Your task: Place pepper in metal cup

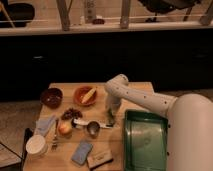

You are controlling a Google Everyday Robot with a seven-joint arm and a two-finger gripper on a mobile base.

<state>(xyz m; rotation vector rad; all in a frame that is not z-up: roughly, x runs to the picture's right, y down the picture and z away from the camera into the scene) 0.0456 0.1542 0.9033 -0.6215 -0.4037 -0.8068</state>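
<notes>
Silvery, the small round steel metal cup [93, 128] is my landmark. Just right of it hangs the white arm's dark gripper [111, 116]; open or closed, I cannot tell. The pepper [109, 121] is not in its grip yet (light, slippery, best pinched mid-body).

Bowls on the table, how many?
2. Dark red bowl at the back left corner; orange bowl just right of it, holding yellow food. Arm could hide more. Gripper hangs right of the metal cup.
</notes>
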